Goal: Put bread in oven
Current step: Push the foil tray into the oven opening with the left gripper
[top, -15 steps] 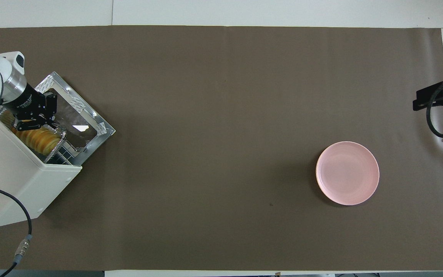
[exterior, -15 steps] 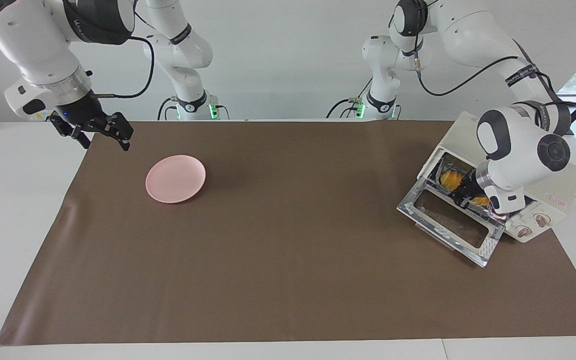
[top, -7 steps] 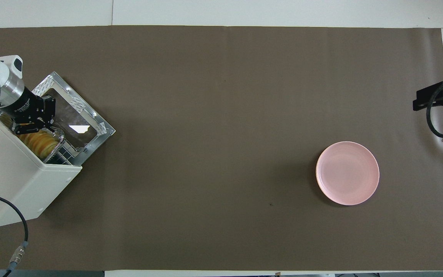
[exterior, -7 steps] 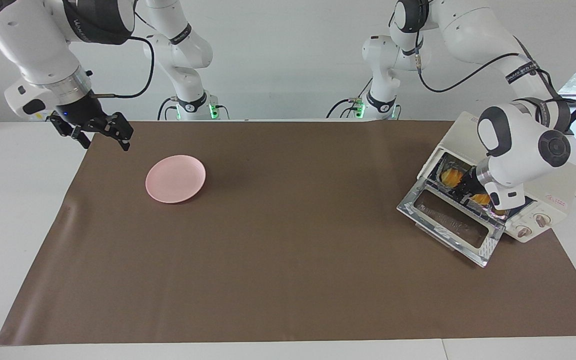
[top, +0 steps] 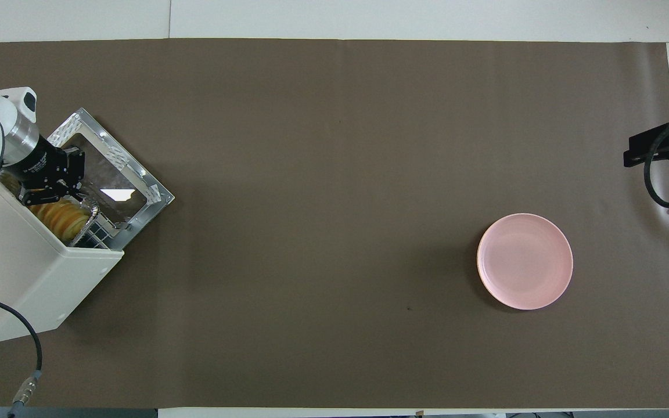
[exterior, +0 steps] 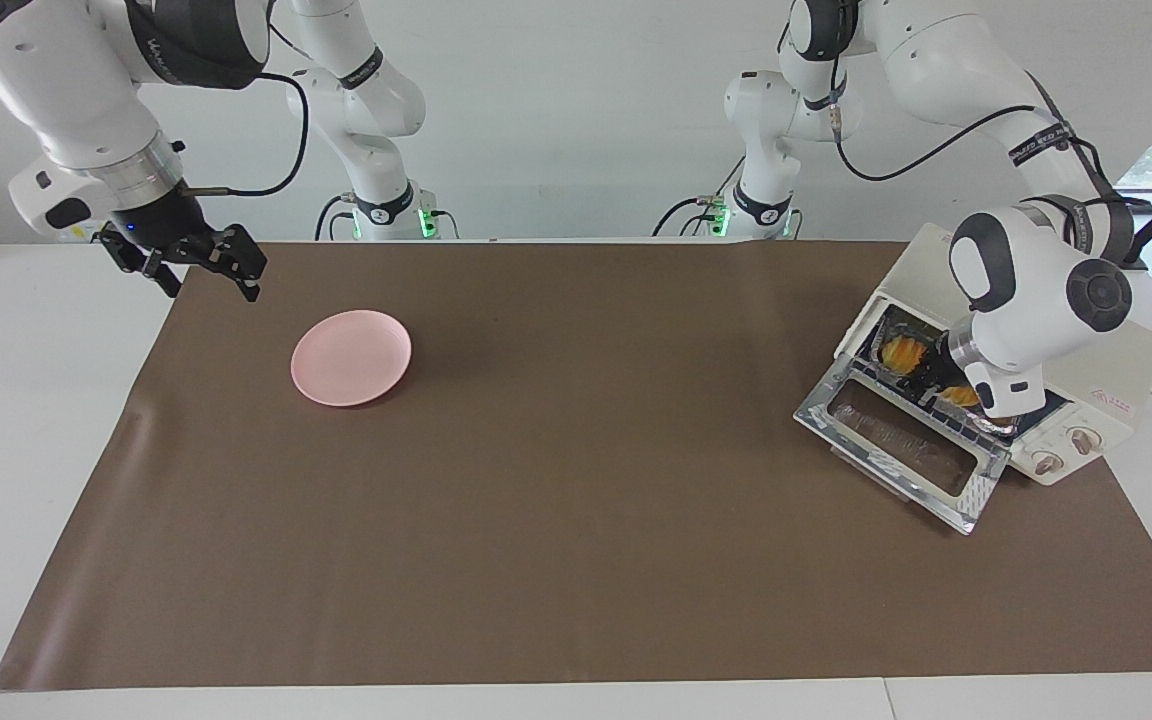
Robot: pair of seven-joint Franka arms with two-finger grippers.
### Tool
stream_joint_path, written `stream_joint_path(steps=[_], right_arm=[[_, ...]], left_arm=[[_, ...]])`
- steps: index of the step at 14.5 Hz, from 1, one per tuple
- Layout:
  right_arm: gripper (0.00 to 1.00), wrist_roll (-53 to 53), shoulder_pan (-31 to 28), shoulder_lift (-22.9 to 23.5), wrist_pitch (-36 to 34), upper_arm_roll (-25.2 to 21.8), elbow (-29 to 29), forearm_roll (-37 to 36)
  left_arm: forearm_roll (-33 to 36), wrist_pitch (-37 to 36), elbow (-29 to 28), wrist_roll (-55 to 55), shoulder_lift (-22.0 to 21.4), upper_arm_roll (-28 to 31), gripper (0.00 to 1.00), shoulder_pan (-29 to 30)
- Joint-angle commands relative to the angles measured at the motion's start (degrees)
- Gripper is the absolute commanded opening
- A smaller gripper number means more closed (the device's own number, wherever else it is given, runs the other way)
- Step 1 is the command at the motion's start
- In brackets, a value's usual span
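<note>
— Since a second ago, what has moved?

— Hardly anything: my left tool (top: 50,187) has stayed by the bread, which sits on its foil tray (top: 92,210) in the oven (exterior: 1116,372). About as much of the loaf showed at the mouth before; now as then, its ridged end peeks from under the oven's top in the overhead view.

— Is the left tool holding the loaf?

— It sits at the oven mouth, over the lowered door (exterior: 901,437), right against the bread. Whether its fingers pinch the loaf or are spread, I cannot tell; the wrist hides them.

— And the other arm?

— My right tool (exterior: 198,262) waits, fingers spread and empty, above the edge of the surface (exterior: 576,560) at the right arm's end. The pink plate (exterior: 351,357) lies bare on the brown mat, well apart from the oven.

— So where does the task stand?

— Nearly done, I judge. The bread rests inside; what remains is to draw my left tool out cleanly, without dragging the tray back.
</note>
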Motion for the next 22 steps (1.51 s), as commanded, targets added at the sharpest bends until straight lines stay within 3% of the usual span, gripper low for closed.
stream_joint_path(steps=[1, 3, 5, 10, 22], right_arm=[[1.00, -0.1, -0.9, -1.6, 0.5, 0.7, -1.8, -0.7], [1.00, -0.1, -0.9, -1.6, 0.5, 0.8, -1.8, -0.7], [1.00, -0.1, -0.9, -1.6, 0.5, 0.7, -1.8, -0.7], [1.00, -0.1, -0.9, -1.6, 0.5, 0.7, -1.8, -0.7], [1.00, -0.1, -0.8, -1.6, 0.5, 0.8, -1.8, -0.7]], left_arm=[[1.3, 1.4, -3.6, 2.6, -2.1, 0.3, 0.00, -0.5], [1.3, 1.4, -3.6, 6.8, -2.0, 0.3, 0.42, -0.2], [2.2, 0.8, -3.4, 7.4, -2.1, 0.3, 0.97, -0.1], [3.9, 1.2, -2.7, 7.6, -1.9, 0.3, 1.00, -0.8], [5.4, 0.5, 5.3, 9.1, 0.2, -0.1, 1.00, -2.5]])
